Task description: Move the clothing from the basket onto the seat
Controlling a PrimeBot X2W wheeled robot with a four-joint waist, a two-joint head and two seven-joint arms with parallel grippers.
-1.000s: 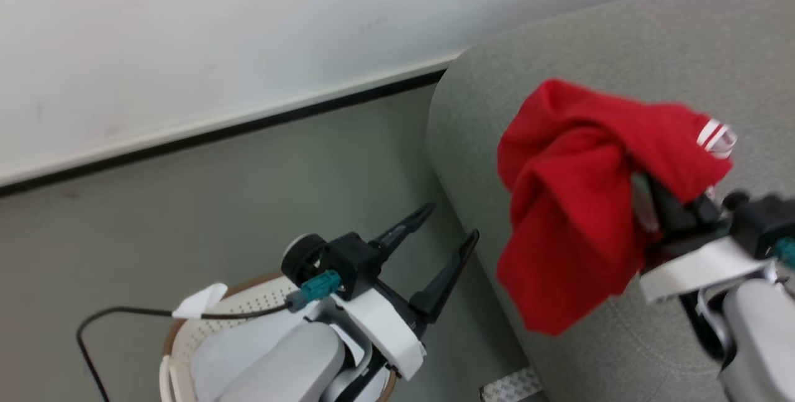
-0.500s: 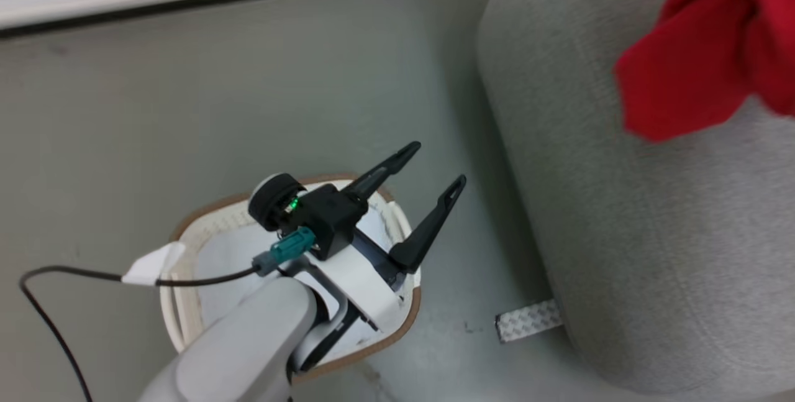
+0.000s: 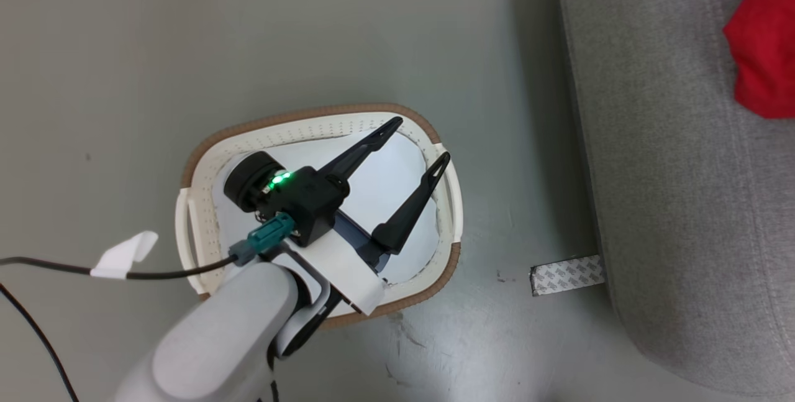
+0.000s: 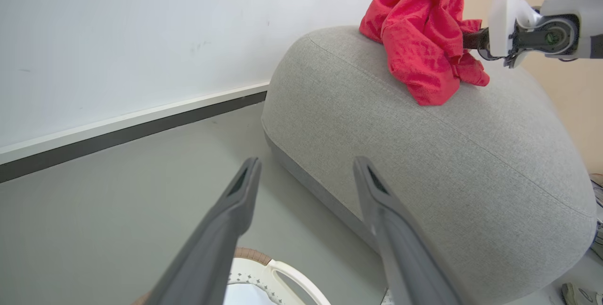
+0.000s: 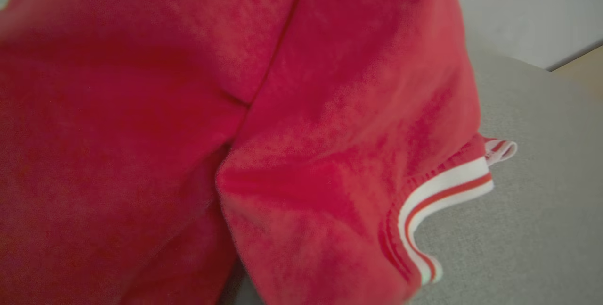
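The clothing (image 4: 421,36) lies in a bunched red heap on top of the seat (image 4: 424,168), near its far rounded end, with its lower folds touching the grey fabric. The right gripper (image 4: 472,41) reaches into the heap from the side. Its fingers are buried in the cloth, so I cannot tell whether they are pinching it or spread. In the right wrist view the red cloth hangs close before the camera, its white-striped hem (image 5: 447,192) over the grey seat. The left gripper (image 3: 421,139) hovers above the basket (image 3: 323,125), fingers spread wide and holding nothing. The basket stands on the floor (image 3: 155,48) near the seat but apart from it, with pale blue-white fabric (image 3: 385,184) inside. A small patterned strip (image 3: 568,274) lies on the floor at the foot of the seat
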